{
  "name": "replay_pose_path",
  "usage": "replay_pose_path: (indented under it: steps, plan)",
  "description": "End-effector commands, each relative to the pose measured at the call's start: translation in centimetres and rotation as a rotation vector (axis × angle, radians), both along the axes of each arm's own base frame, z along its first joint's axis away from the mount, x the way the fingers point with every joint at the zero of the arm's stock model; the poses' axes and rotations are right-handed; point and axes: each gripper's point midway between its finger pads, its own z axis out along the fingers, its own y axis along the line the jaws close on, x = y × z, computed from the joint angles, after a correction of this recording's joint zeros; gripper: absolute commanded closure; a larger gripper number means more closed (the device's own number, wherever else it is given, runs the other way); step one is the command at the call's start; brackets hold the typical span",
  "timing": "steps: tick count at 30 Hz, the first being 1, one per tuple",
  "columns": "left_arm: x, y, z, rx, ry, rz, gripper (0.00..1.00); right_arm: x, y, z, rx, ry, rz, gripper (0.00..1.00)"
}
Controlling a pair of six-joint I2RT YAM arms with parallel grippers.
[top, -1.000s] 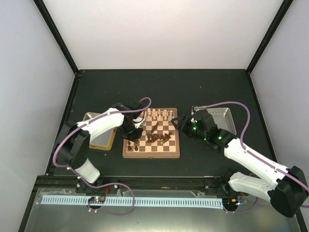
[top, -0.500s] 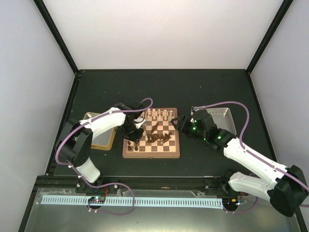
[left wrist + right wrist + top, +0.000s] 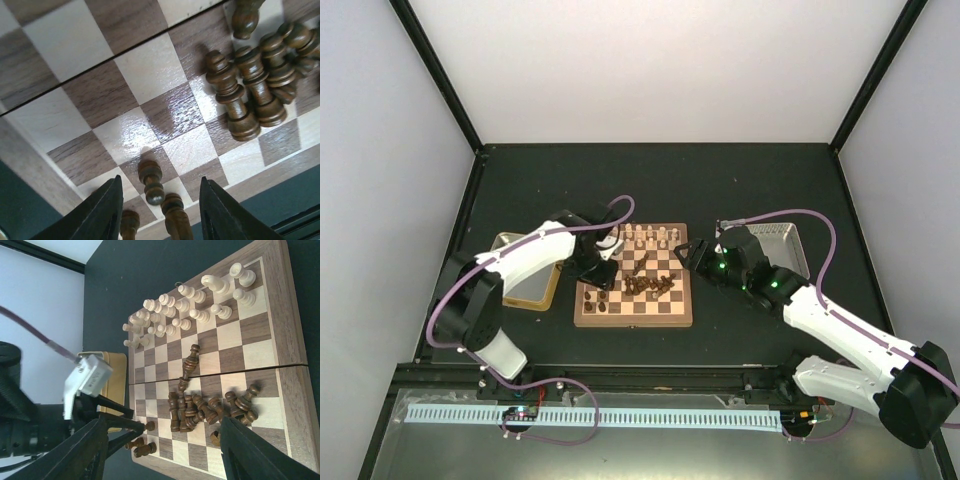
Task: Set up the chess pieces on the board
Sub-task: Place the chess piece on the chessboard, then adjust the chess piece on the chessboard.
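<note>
I am holding the left end effector (image 3: 161,212), spread and empty, over a dark pawn (image 3: 151,182) by the board's (image 3: 633,312) left edge, presumably to straddle it, while the right end effector (image 3: 165,455) is hovering, also spread, at the right edge, facing the heaped dark pieces (image 3: 650,285).

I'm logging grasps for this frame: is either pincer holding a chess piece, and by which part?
Nothing is held. The left pincer is open, a dark pawn standing untouched in its gap; the right pincer is open and empty.
</note>
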Motion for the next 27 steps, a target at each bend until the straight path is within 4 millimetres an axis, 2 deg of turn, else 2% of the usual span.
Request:
replay_pose_path:
  steps: [1,5,9,17,22,27]
  plan:
    - [2.3,0.2,3.5,-0.036,-0.147,0.06,0.53,0.4,0.1,0.8,-0.001,-0.024,0.008,0.38]
    - [2.7,1.9,3.6,-0.019,-0.186,0.128,0.48,0.4,0.3,0.7,-0.001,-0.02,0.019,0.38]
    - [2.1,3.4,2.6,-0.016,-0.168,0.177,0.47,0.3,0.4,0.6,-0.002,-0.017,0.026,0.38]
    - [0.4,4.1,0.2,-0.014,-0.089,0.186,0.61,0.4,0.7,0.4,-0.001,-0.008,0.033,0.39]
    - [0.3,3.6,-0.3,-0.033,-0.067,0.175,0.7,0.3,0.7,0.4,0.0,-0.007,0.036,0.39]
    - [0.1,3.6,-0.6,-0.03,-0.05,0.17,0.75,0.4,0.7,0.3,-0.004,-0.005,0.032,0.39]
